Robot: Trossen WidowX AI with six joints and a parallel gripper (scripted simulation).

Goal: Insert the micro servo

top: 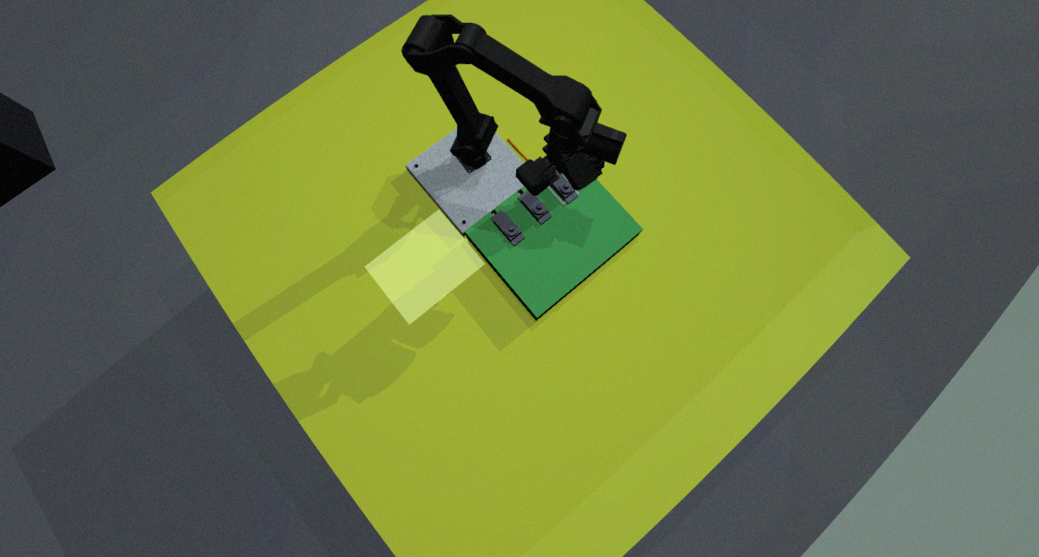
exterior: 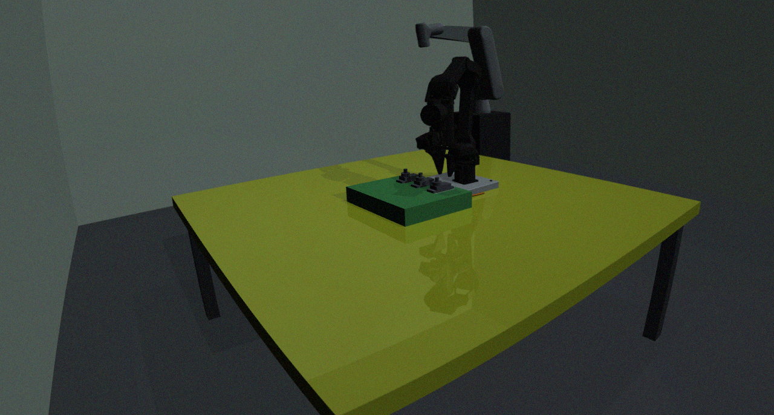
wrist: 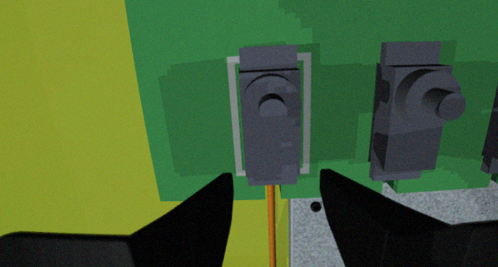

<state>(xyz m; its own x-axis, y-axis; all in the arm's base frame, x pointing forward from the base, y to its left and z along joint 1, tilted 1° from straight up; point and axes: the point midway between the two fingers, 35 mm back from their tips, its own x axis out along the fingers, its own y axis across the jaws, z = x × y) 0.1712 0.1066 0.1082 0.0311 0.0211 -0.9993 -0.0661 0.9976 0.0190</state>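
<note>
The loose micro servo (top: pixel 565 189) (exterior: pixel 439 186) (wrist: pixel 271 138) sits low in the marked pocket of the green deck (top: pixel 541 285) (exterior: pixel 403 195) (wrist: pixel 210 22), shaft up. The pale outline (wrist: pixel 232 115) shows around it, and its ears look flat on the deck. Its orange cable (wrist: pixel 271 228) (top: pixel 516 148) (exterior: pixel 478 194) leaves the servo's near end, through the deck edge's notch as far as the wrist view shows. My gripper (wrist: pixel 276 180) (exterior: pixel 445 174) is open and empty. Its fingertips are clear of the servo, above its cable end.
Two fitted servos stand beside it, the nearer one (top: pixel 535 208) (exterior: pixel 420 181) (wrist: pixel 412 115) and a farther one (top: pixel 508 227) (exterior: pixel 404 176). The grey base plate (top: pixel 472 197) (exterior: pixel 487 185) (wrist: pixel 307 236) adjoins the deck and carries the arm's base. A second, grey arm (exterior: pixel 487 60) stands behind.
</note>
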